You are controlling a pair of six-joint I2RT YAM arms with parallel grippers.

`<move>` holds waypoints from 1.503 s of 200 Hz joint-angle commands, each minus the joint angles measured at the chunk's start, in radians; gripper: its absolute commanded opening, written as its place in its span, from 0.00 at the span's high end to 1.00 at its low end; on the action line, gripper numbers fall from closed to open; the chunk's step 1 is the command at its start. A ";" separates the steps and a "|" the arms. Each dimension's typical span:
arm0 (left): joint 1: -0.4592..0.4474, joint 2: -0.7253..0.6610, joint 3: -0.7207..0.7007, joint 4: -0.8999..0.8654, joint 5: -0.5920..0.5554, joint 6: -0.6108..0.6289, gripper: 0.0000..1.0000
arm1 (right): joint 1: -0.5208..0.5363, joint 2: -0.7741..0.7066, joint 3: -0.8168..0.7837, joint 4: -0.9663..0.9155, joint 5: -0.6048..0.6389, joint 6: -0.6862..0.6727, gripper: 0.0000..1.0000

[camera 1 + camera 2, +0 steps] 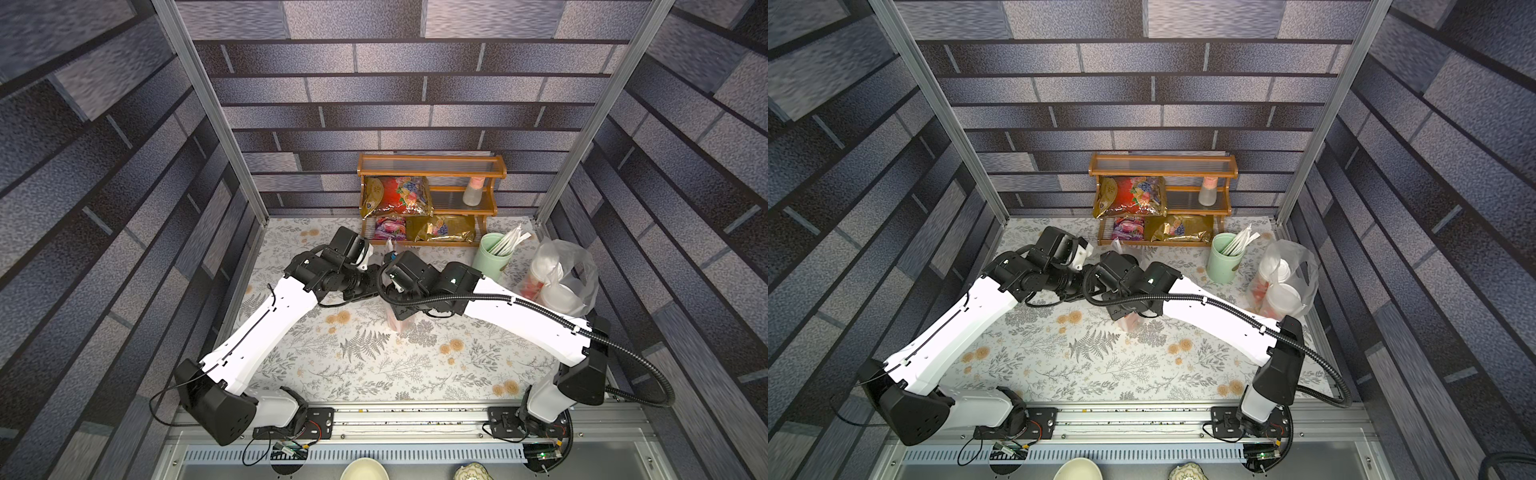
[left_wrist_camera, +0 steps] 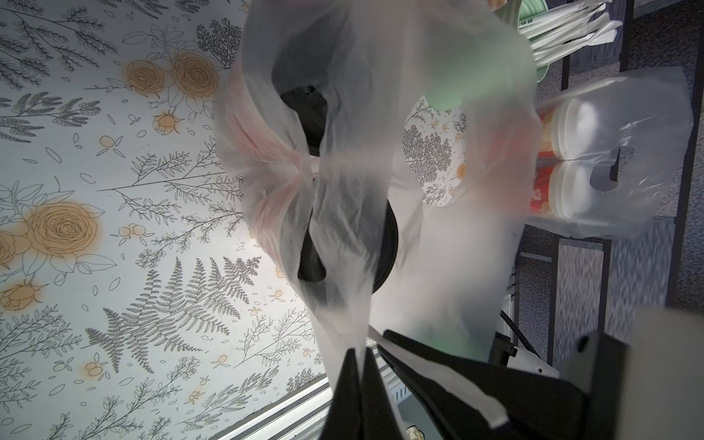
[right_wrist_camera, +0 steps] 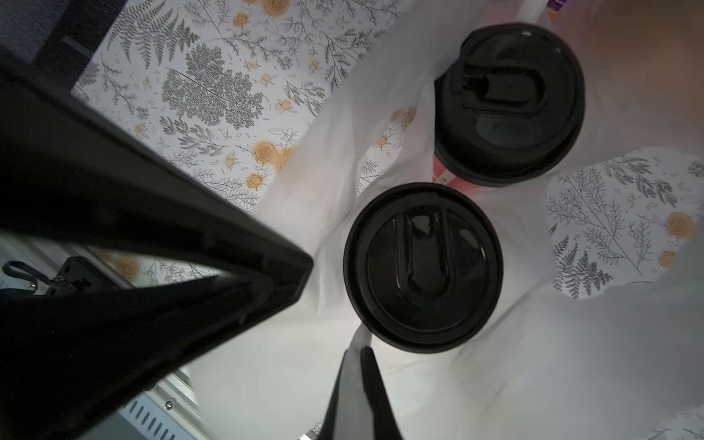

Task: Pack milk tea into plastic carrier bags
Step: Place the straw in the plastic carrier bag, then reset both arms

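A clear plastic carrier bag stands mid-table with two milk tea cups inside, seen from above by their black lids. My left gripper is shut on a strip of this bag's film. My right gripper is shut on another fold of it. In both top views the two wrists meet above the bag and hide most of it. A second carrier bag at the right edge holds two white-lidded cups.
At the back stands a wooden shelf with snack packets and a small bottle. A pale green cup of straws sits between the shelf and the second bag. The floral table is walled on three sides.
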 commanded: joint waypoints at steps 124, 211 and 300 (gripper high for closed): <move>0.039 -0.061 0.013 -0.038 -0.070 0.052 0.41 | 0.014 -0.150 -0.076 0.057 0.072 0.030 0.55; 0.319 -0.175 -0.060 -0.002 -0.207 0.199 0.00 | -0.246 -0.392 -0.314 0.085 0.242 -0.046 0.01; 0.461 -0.298 -0.593 0.480 -0.664 0.300 0.00 | -0.619 -0.526 -1.075 1.046 0.347 -0.497 0.00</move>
